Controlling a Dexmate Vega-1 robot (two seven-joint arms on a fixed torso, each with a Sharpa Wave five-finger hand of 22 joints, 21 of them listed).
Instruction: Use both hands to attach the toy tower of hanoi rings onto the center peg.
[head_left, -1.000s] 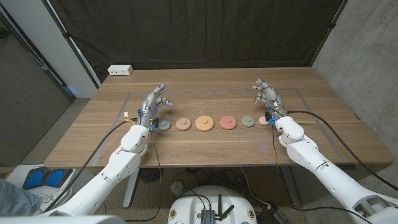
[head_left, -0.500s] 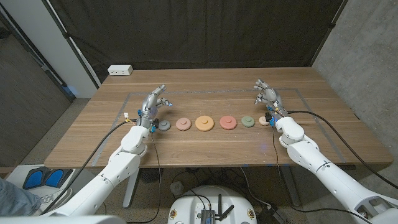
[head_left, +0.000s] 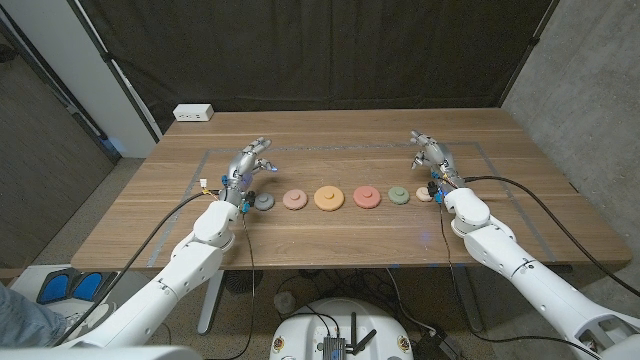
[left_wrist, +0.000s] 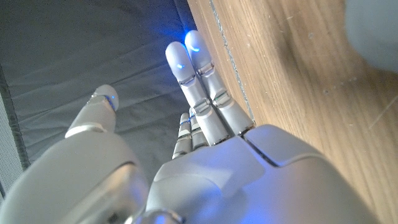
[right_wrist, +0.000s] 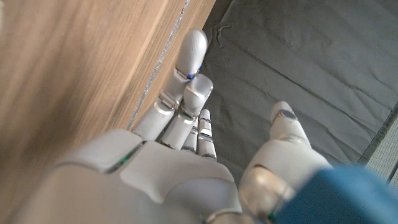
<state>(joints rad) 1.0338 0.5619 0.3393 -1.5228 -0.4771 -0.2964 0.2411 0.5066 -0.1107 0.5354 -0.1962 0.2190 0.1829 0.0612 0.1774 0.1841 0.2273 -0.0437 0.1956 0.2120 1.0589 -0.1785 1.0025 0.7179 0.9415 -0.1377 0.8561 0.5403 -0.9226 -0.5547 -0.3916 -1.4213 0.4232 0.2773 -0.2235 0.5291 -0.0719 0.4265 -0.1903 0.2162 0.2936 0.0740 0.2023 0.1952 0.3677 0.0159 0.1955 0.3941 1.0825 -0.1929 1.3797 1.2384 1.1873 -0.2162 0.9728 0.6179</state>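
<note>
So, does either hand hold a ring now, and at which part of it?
No. The left hand and the right hand are both open above the table, and the rings, such as the orange ring, lie untouched.

Both arms reach forward, left hand (head_left: 247, 162) and right hand (head_left: 428, 150) apparently empty, fingers (left_wrist: 198, 74) extended and apart.
</note>
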